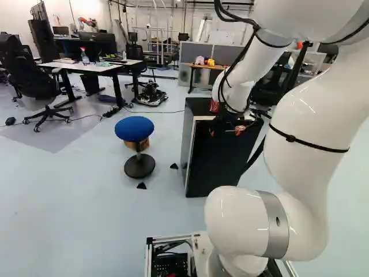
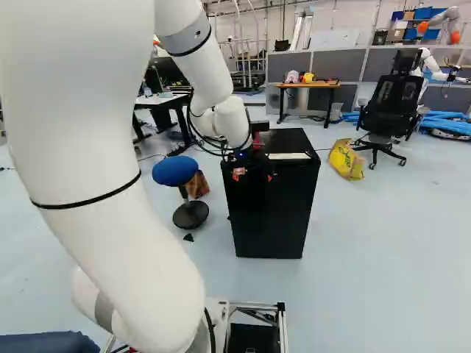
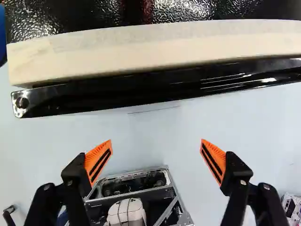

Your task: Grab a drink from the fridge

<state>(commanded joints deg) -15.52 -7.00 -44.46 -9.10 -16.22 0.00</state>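
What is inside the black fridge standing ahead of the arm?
No contents are visible: the fridge's black outer panels cover its interior in all three views, so whether it holds any drink cannot be seen.

The arm (image 1: 305,127) rises from its lowest joint (image 1: 230,266), bulging into a thick white bend with a silver band (image 1: 275,225). From there it climbs past the top of both base views, then comes back into sight farther ahead, slanting down to the wrist (image 2: 232,120). Dark ties (image 1: 308,143) circle the links, and black cables (image 2: 196,131) loop loosely beside the wrist. Under it hangs the claw (image 2: 254,176). In the wrist view its two black fingers (image 3: 235,175) stand wide apart, leaning inward, their orange pads (image 3: 214,161) well separated.
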